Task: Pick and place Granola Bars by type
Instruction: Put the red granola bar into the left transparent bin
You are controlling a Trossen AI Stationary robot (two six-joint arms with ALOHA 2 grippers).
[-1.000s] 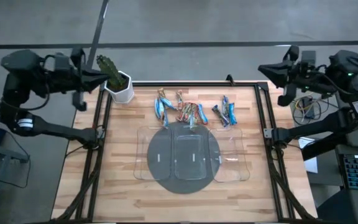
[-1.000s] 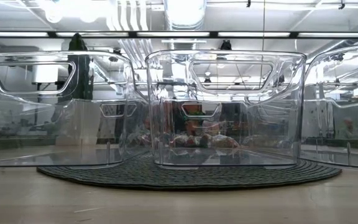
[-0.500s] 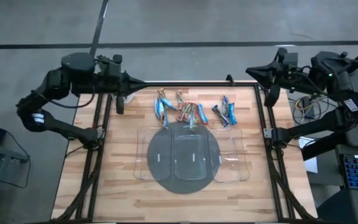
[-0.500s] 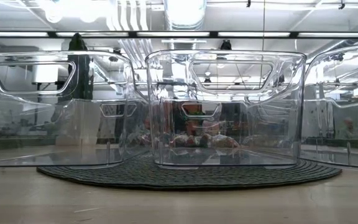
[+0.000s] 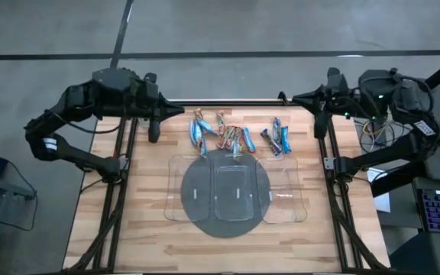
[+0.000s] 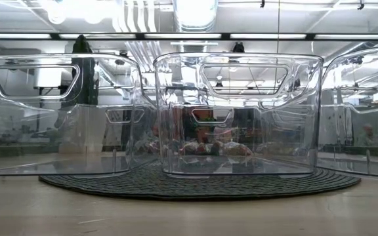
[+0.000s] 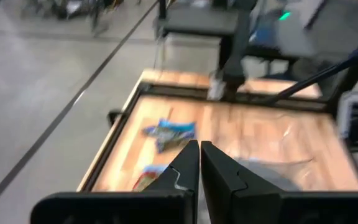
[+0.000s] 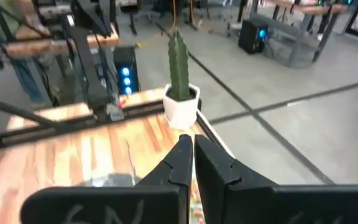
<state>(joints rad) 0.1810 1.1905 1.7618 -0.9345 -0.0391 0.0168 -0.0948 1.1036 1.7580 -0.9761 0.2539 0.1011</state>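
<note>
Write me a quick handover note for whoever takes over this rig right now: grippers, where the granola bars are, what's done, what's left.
Left gripper: shut, empty, over the table's far left corner.
Right gripper: shut, empty, over the far right corner.
Granola bars: all loose on the wooden table along its far edge, a bigger mixed cluster and a smaller group to its right.
Clear trays: three side by side on the round dark mat, no bars in them.
Done: nothing sorted.
Left: every bar, by type.

Two black jointed arms with white bands near their bases, possibly labels; each claw's fingers taper.
</note>
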